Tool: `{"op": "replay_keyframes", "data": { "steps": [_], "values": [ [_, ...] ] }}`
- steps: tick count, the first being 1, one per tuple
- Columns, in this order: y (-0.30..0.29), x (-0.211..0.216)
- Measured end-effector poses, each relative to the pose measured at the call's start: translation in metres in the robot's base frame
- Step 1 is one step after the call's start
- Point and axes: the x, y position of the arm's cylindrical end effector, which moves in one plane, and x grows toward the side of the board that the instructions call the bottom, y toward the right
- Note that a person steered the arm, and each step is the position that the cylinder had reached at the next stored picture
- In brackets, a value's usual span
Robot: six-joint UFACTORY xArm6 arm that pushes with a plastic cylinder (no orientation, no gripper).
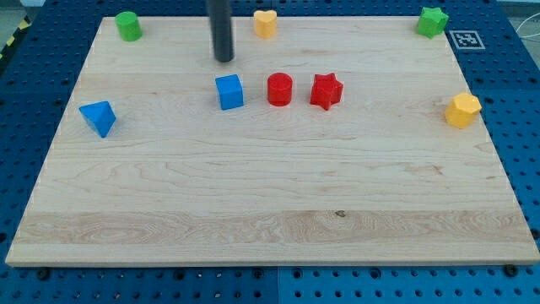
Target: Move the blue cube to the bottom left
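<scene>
The blue cube (229, 91) sits on the wooden board (270, 203), left of centre in the upper half. My tip (224, 59) is just above the cube in the view, a short gap away, not touching it. A blue triangular block (99, 117) lies near the board's left edge.
A red cylinder (279, 89) and a red star (326, 91) stand in a row right of the blue cube. A green cylinder (128, 25) is at top left, a yellow heart (265, 23) at top centre, a green star (432, 21) at top right, a yellow hexagon (462, 111) at the right edge.
</scene>
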Motion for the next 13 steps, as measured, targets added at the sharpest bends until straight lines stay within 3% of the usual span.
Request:
{"op": "replay_keyframes", "data": {
  "steps": [4, 6, 8, 10, 13],
  "values": [
    [0.024, 0.091],
    [0.066, 0.095],
    [0.084, 0.151],
    [0.143, 0.163],
    [0.146, 0.23]
  ]
}}
